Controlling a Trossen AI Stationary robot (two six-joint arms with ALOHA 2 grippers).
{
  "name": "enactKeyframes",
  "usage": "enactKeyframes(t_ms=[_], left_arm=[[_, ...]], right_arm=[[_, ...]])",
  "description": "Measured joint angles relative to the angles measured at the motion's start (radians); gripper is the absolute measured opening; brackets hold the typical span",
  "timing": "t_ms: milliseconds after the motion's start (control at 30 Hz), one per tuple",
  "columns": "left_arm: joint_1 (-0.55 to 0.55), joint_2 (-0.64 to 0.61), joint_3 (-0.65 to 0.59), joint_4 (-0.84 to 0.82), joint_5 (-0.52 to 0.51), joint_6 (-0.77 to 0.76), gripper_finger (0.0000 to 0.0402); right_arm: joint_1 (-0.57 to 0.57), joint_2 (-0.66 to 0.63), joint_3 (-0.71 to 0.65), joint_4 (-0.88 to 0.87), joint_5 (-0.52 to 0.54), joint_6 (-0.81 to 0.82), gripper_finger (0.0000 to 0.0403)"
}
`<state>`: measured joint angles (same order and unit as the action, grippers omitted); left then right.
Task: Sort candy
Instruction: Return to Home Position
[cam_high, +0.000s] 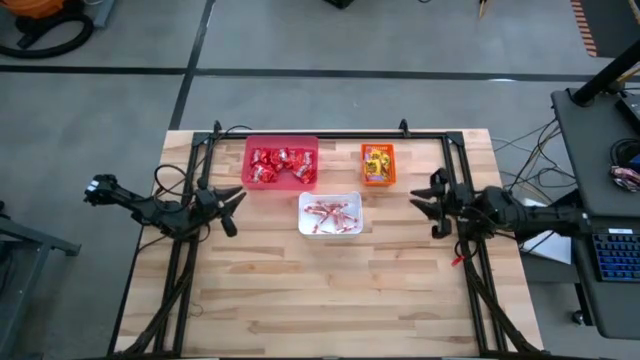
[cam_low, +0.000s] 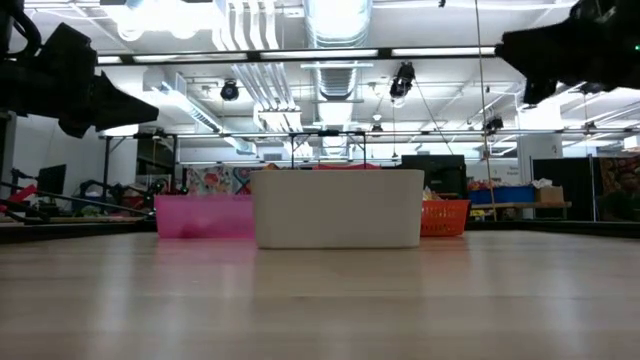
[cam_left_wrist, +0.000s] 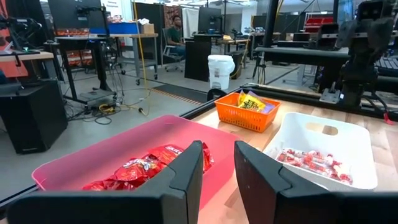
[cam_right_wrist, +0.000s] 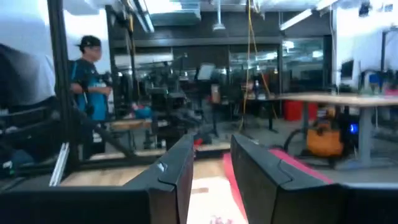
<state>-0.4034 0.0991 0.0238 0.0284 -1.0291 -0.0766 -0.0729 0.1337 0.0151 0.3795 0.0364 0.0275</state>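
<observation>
Bare pale wood planks of the table (cam_high: 330, 290) lie closest in the low view. A black frame (cam_high: 330, 136) rims the table, with grey concrete floor around it and a workshop of benches, ceiling ducts and strip lights beyond. A person in a cap (cam_right_wrist: 90, 74) stands in the room past the right arm.

There are 3 bins and 2 arms. The left gripper (cam_high: 237, 212) and right gripper (cam_high: 425, 215) face each other from opposite sides, raised off the wood. Each has its 2 fingers slightly apart and holds nothing. The white bin (cam_high: 357, 203) sits between them and holds the red-and-white sticks (cam_high: 331, 215). Just ahead of the left gripper the pink bin (cam_high: 281, 143) holds the red packets (cam_high: 282, 166). Near the right gripper the orange bin (cam_high: 378, 182) holds the yellow packets (cam_high: 377, 160). The pieces are too small to count.
</observation>
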Motion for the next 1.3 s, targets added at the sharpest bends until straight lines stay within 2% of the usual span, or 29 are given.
enactKeyframes(t_ms=[67, 133, 367, 433, 500, 667, 1300], left_arm=[[0.000, 0.001, 0.000, 0.001, 0.000, 0.000, 0.0076], [0.000, 0.002, 0.000, 0.000, 0.001, 0.000, 0.0076], [0.000, 0.012, 0.000, 0.005, 0.008, 0.000, 0.0076], [0.000, 0.012, 0.000, 0.009, 0.008, 0.000, 0.0076], [0.000, 0.012, 0.000, 0.006, 0.010, 0.000, 0.0076], [0.000, 0.013, 0.000, 0.008, 0.010, 0.000, 0.0076], [0.000, 0.013, 0.000, 0.008, 0.010, 0.000, 0.0076]], right_arm=[[-0.001, -0.070, 0.004, -0.087, 0.005, 0.020, 0.0102], [-0.001, -0.128, -0.001, -0.113, 0.055, 0.027, 0.0099], [0.004, -0.134, -0.002, -0.255, 0.073, 0.034, 0.0093], [0.005, -0.134, -0.002, -0.344, 0.056, 0.035, 0.0093], [-0.003, -0.134, -0.002, -0.358, 0.009, 0.004, 0.0093], [-0.030, -0.134, -0.003, -0.337, -0.213, -0.135, 0.0093], [-0.050, -0.100, -0.004, -0.339, -0.217, -0.159, 0.0093]])
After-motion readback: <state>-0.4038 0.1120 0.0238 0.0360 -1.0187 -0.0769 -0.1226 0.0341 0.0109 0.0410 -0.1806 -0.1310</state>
